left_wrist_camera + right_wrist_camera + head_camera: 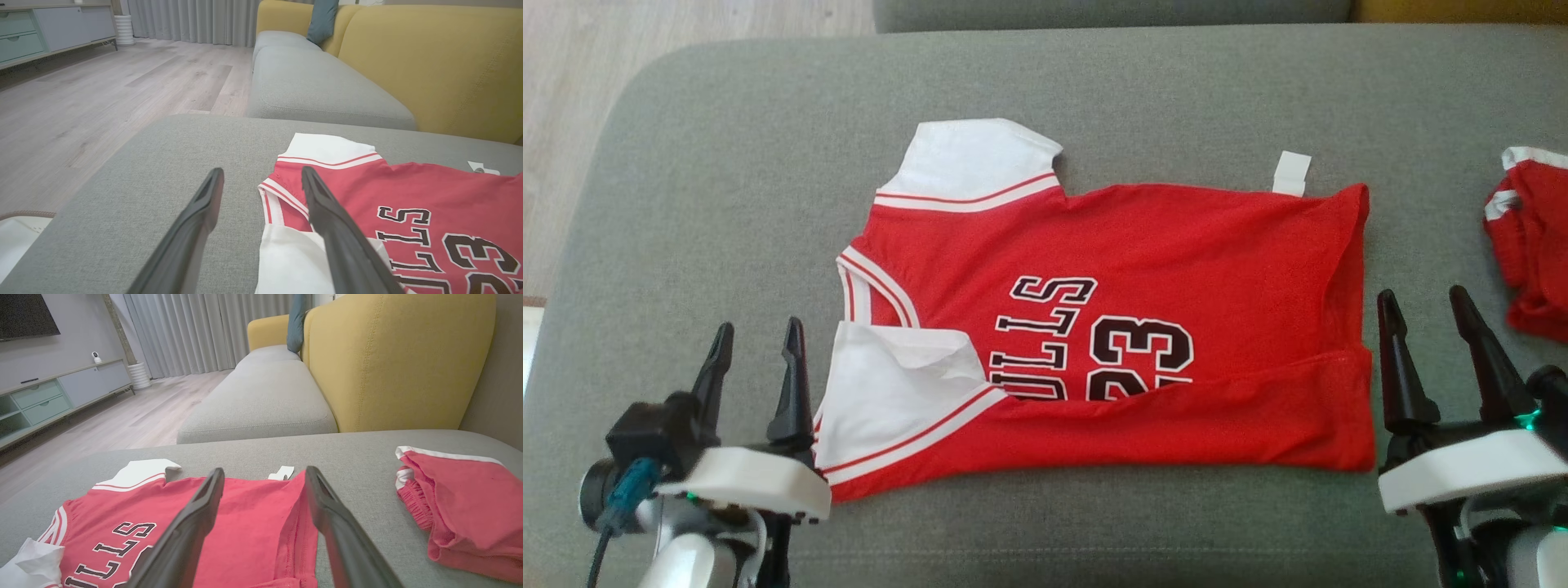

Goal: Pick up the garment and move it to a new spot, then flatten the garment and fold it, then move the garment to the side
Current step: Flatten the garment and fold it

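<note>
Both the left gripper (758,327) and right gripper (1421,294) are gaping empty; garment (1135,245) is lying between them, half-folded; uneven pinching could undo it

A home living room: a grey sofa (261,396) with yellow backrest (392,355) and teal cushion (296,322), pale wood floor (81,102), long grey curtains (196,330), and a dark television screen (24,314) above a low drawer cabinet (61,392).

The basketball jersey (1160,245) is red, with white sleeves, red-and-white striped trim and black lettering outlined in white; the shorts (1535,253) are red with white edging; the seat cushion (727,163) is grey; the sofa backrest (388,355) is mustard yellow.
</note>
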{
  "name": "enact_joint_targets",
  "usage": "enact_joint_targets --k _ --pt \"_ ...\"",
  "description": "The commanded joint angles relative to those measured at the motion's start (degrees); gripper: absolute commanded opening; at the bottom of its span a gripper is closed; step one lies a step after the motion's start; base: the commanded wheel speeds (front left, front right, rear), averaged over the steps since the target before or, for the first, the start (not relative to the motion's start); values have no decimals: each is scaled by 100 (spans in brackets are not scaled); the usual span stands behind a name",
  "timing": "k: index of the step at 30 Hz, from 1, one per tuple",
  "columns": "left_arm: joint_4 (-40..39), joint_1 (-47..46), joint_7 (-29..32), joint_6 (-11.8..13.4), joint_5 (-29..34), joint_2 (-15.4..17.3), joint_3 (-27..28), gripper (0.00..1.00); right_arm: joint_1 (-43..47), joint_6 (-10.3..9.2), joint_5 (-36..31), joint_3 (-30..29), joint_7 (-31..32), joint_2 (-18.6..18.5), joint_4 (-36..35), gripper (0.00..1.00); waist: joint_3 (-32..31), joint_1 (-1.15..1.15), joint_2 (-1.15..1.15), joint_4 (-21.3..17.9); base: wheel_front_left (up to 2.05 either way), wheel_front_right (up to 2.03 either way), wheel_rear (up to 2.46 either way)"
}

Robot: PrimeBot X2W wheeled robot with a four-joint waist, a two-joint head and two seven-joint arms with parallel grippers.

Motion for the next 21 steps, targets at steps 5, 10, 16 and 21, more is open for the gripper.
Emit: enact_joint_targets --k 5,10,16,21 --pt "-30 -849 127 -236 -8 159 70 100 -303 20 32 160 -5 -53 -268 100 406 0 0 8 0 0 0" --pt "415 -1896 294 -618 62 110 -215 100 -495 20 47 230 15 -53 -292 100 867 0 0 -31 0 0 0" --pt "1763 -3609 398 -1163 9 -171 -460 100 -833 20 46 412 -25 -53 -256 100 1497 0 0 -274 0 0 0" --pt "3171 -4751 455 -1481 -53 -382 -551 100 -1035 20 70 540 -97 -53 -132 100 1842 0 0 -505 0 0 0"
